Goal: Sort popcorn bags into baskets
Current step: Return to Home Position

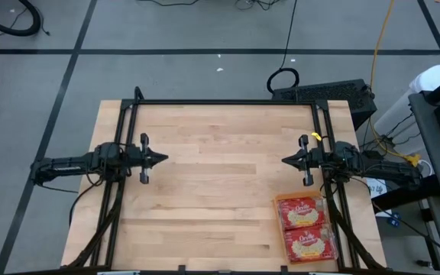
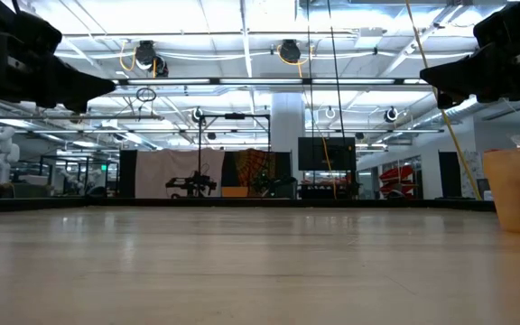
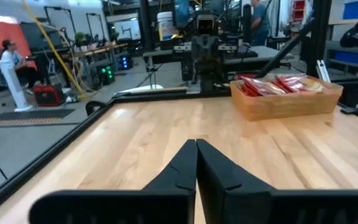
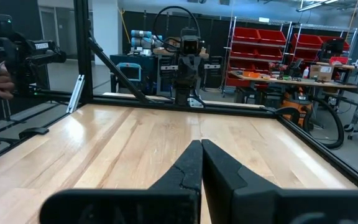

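While the left pincer [image 1: 164,159] and right pincer [image 1: 284,161] hang clenched apart from it, a shallow orange rectangular basket [image 3: 286,106] holds flat red, yellow-pictured popcorn bags [image 1: 304,214].

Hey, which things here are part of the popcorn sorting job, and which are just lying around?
Job:
popcorn bags, piled in the orange basket
left gripper and right gripper, both shut, apart above the table

Lying about:
black box and looped cable beyond the table's far edge
red shelf bins in the room
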Motion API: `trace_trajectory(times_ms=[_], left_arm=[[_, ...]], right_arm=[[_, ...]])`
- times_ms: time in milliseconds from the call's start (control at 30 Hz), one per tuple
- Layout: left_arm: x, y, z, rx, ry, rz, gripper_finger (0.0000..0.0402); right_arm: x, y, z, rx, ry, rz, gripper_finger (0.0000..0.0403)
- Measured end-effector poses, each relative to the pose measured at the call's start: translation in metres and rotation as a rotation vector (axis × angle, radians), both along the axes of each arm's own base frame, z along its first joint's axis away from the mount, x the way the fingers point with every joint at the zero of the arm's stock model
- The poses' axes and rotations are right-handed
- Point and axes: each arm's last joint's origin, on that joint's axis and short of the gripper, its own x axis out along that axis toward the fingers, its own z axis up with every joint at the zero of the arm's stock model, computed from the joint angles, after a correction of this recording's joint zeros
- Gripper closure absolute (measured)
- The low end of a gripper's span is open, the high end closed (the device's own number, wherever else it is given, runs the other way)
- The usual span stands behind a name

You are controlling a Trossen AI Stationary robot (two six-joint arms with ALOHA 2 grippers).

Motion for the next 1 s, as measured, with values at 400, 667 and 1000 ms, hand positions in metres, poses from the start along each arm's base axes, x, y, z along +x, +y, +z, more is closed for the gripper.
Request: trace_trajectory(times_ms=[400, 667, 1000], left_arm=[[0.0001, -0.0017, 0.0000, -0.057, -0.002, -0.014, 0.0376], [0.0001, -0.0017, -0.0002, -0.058, 0.000, -0.013, 0.0369], [0.0001, -0.0017, -0.0002, -0.061, 0.000, -0.013, 0.0369]], right_arm=[[0.0000, 0.0000, 0.0000, 0.000, 0.000, 0.000, 0.0403], [0.0000, 0.0000, -0.0001, 0.000, 0.000, 0.000, 0.0403], [0.0000, 0.0000, 0.0000, 0.000, 0.000, 0.000, 0.0403]])
